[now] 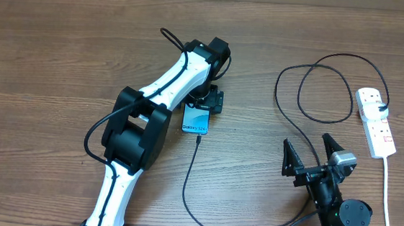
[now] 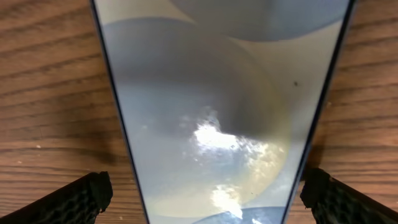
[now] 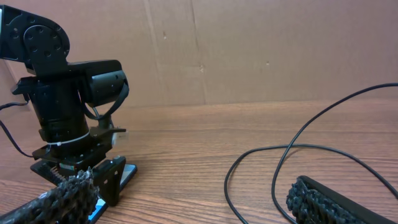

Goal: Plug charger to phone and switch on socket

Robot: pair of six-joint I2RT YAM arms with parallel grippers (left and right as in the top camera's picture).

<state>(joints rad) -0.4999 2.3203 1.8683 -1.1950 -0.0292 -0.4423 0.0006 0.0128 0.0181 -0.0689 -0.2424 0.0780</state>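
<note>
The phone (image 1: 195,121) is being straddled on the desk (image 1: 63,37) by the spread left gripper (image 1: 205,106), presumably to steady it against the charger (image 1: 188,177) at its end, while the right gripper (image 1: 306,140), also spread, is being held empty near the socket (image 1: 375,121).

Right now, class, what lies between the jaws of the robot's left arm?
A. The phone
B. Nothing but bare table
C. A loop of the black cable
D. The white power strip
A: in the left wrist view the phone fills the gap between the left jaws, which stand open, one at each long edge of it.
</note>
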